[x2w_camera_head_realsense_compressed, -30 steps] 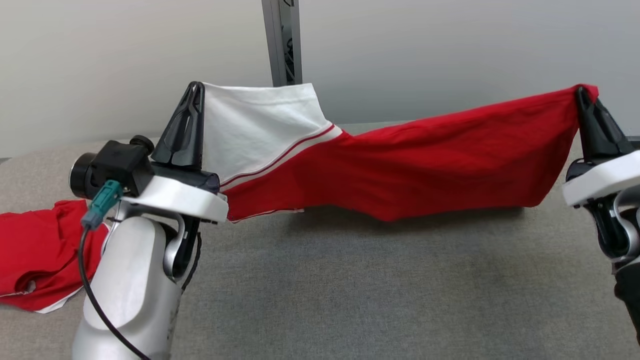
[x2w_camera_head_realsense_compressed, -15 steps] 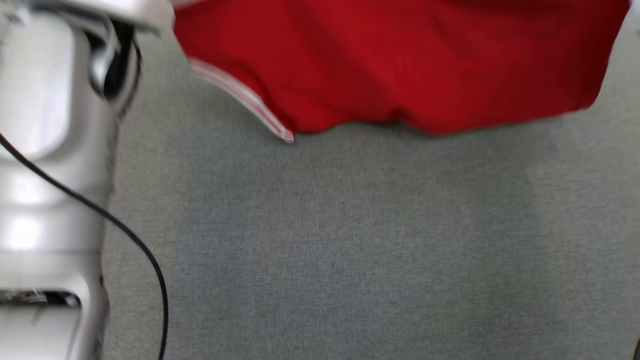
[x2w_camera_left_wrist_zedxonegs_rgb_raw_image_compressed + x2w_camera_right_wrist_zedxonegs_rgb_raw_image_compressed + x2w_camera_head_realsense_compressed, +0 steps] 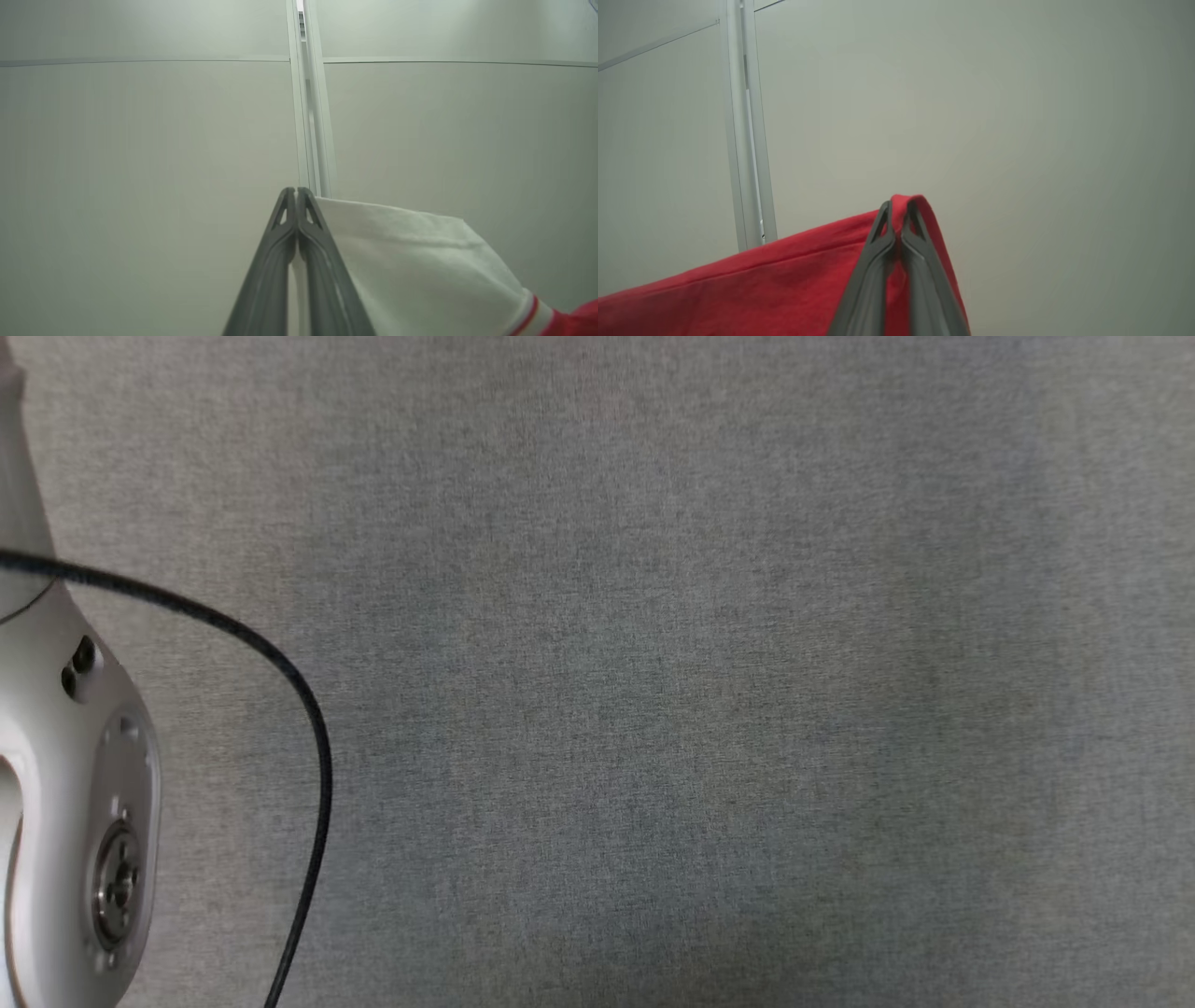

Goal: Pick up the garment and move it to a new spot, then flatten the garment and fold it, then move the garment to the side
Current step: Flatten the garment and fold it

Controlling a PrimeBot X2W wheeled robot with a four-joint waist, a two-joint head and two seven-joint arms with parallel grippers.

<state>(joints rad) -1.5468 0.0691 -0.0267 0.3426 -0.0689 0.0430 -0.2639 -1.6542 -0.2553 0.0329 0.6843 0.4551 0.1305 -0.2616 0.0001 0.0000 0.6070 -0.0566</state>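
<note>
The garment (image 3: pixel 420 261) is hanging up in the air, stretched between the two grippers. The left gripper (image 3: pixel 296 190) is pinching its white corner, with both fingers squeezed tight on the cloth. The right gripper (image 3: pixel 899 205) is pinching the red end (image 3: pixel 784 280) the same way. Behind them a pale wall (image 3: pixel 140 140) and a metal post (image 3: pixel 310 116) are showing.

A second ago the head camera was looking at the whole stretched garment. Now it is looking straight down at the grey table (image 3: pixel 653 709), with the left arm (image 3: pixel 75 784) and its black cable (image 3: pixel 316 728) at the side. That is the camera tipping down, and the garment moving too. I am guessing the robot is checking the spot where the garment is going to be laid flat.

No box or basket is sitting here.
</note>
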